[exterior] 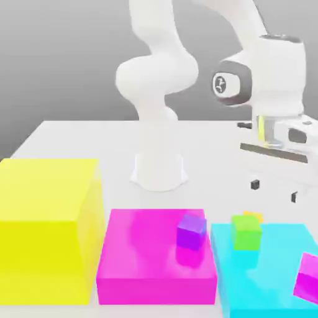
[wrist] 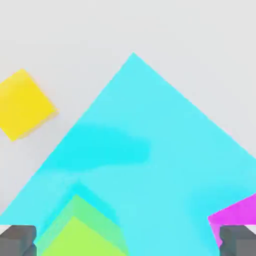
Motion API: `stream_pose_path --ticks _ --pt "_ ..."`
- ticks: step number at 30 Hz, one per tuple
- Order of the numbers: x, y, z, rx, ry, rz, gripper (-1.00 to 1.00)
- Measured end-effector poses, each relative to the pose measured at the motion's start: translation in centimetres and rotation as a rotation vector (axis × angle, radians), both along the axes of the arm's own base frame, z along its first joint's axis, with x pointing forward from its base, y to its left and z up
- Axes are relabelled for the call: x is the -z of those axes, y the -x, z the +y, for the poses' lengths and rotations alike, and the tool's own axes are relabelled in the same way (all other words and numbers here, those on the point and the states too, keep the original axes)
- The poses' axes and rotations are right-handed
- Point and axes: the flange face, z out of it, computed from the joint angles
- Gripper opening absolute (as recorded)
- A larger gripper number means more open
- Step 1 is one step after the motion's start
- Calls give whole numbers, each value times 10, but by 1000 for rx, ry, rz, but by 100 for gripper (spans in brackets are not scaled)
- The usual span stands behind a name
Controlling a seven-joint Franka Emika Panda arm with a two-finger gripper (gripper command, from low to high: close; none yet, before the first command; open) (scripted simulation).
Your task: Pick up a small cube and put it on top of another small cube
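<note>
End effector: (exterior: 274, 191) spread wide, empty, above cyan block (exterior: 267, 267)
Green cube (exterior: 246, 233): on cyan block
Magenta cube (exterior: 308, 278): on cyan block, tilted
Orange cube (wrist: 25, 105): counter (exterior: 217, 155), beside cyan block
Purple cube (exterior: 191, 231): on magenta block (exterior: 149, 248)

Bright, even light; white tabletop (exterior: 217, 143) and pale arm (exterior: 158, 74) nearly washed out. Background grey, darker toward exterior view's left. Soft shadows on cyan block (wrist: 165, 110); faint darker patches on magenta block (exterior: 152, 248). Arm outlines soft; colours strongly saturated.
</note>
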Motion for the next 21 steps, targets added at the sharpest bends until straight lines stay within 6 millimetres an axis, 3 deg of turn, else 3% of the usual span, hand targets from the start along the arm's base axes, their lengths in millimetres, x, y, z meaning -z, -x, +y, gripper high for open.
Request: stream_pose_path --ticks 8,15,16,21 --pt "67 63 11 -452 86 87 0" --pt "126 63 7 -466 91 93 0" --pt "131 63 7 -466 91 93 -100" --pt "132 63 6 -466 92 95 -100"
